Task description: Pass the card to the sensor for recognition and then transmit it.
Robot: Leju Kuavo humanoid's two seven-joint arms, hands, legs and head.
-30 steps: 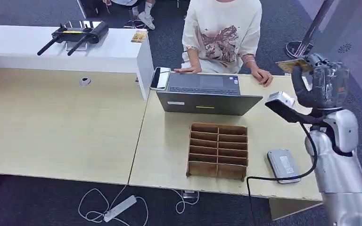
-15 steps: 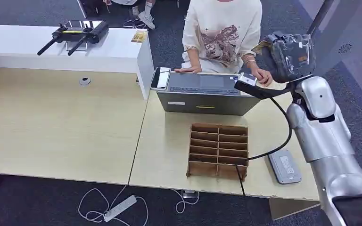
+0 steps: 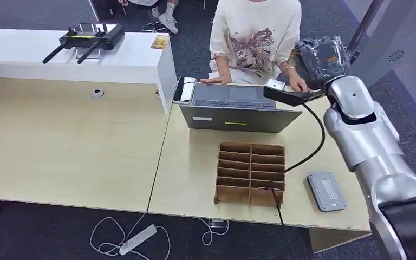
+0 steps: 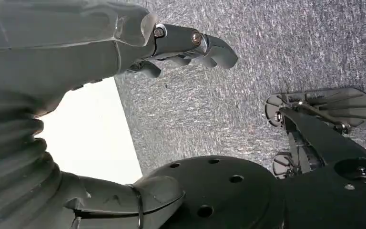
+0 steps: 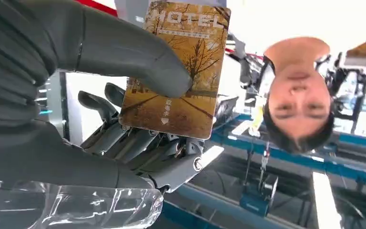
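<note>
one thin, stiff, light hotel card, probably slick, is pinched flat between the right hand's thumb and fingers, high beyond the laptop toward the person; left hand hangs holding nothing.

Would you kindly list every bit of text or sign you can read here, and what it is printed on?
"HOTEL": on the card pinched in the right hand, right wrist view.
Small line under "HOTEL", and characters above a small arrowhead mark: blurred, unreadable.
Sensor label: too small to read.
Laptop stickers: too small to read.
</note>
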